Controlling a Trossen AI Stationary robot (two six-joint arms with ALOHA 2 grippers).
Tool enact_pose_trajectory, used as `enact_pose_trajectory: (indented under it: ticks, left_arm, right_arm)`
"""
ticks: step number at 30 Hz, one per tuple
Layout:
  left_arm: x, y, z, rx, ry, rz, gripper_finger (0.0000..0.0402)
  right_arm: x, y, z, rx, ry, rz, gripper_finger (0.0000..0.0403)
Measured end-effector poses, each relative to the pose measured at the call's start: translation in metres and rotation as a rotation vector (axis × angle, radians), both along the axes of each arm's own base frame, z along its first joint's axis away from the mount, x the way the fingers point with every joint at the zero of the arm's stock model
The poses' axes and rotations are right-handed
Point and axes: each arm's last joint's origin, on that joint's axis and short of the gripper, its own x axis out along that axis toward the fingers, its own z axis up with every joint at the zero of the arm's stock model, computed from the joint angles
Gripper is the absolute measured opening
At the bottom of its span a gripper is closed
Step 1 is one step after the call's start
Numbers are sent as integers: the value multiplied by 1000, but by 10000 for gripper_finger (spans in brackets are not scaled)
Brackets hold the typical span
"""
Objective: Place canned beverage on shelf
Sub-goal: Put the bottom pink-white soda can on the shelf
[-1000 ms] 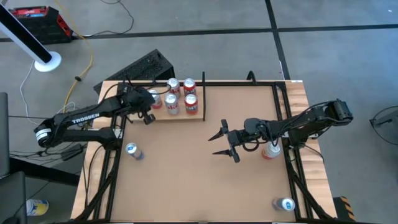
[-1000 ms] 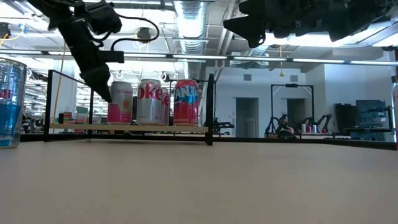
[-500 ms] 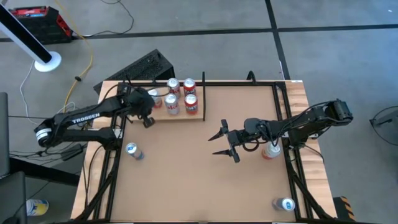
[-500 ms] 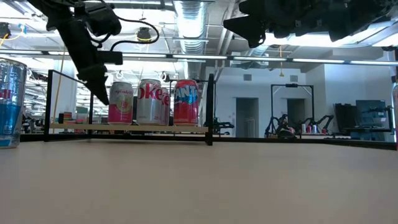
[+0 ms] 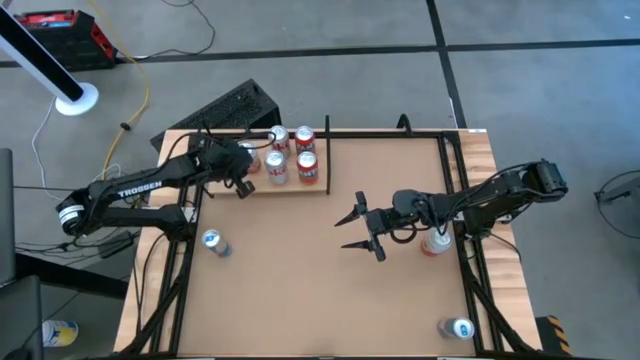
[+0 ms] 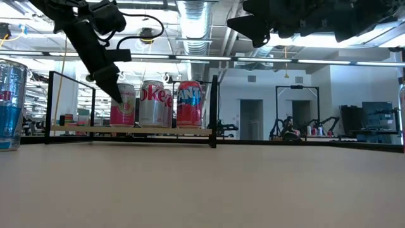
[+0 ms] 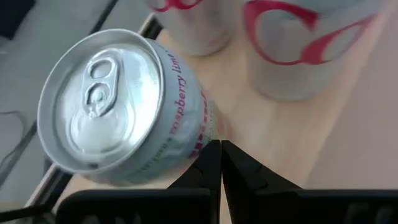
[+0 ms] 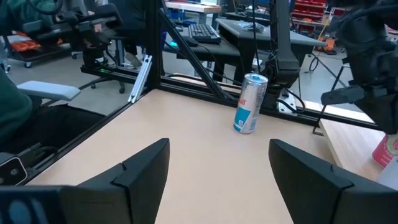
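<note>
The shelf, a pale wood board with black rails, lies at the table's far left. Several cans stand on it: two silver ones and two red ones. A pink raspberry can stands upright at the shelf's left end. My left gripper is shut, slanting down, with its tips at the upper part of the pink can. My right gripper hangs open over the table's middle, nothing between its fingers. My left gripper has its shut fingertips right at the pink can's side wall, high on the can, coming slanting down from the table's near left. I cannot tell whether they touch it. The can stands upright on the shelf board.
A blue and silver can stands on the table near the left edge, also in the right wrist view. A red can stands under my right arm. Another can is at the near right corner. Black frame rails run along the table's edges.
My left gripper, still shut, has swung its tips a little toward the pink can on the shelf. The cans have stayed where they were.
</note>
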Motion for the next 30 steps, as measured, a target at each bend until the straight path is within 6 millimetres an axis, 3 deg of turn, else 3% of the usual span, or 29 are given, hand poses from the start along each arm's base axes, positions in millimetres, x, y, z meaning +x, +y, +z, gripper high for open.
enact_pose_trajectory:
  ticks: [12, 30]
  left_arm:
    - [-6, 10, 1, 61, 18, 121, 0]
    - [-14, 19, 1, 56, 36, 161, 0]
  right_arm:
    - [0, 0, -1, -2, 8, 0, 297]
    - [0, 0, -1, -3, 6, 0, 297]
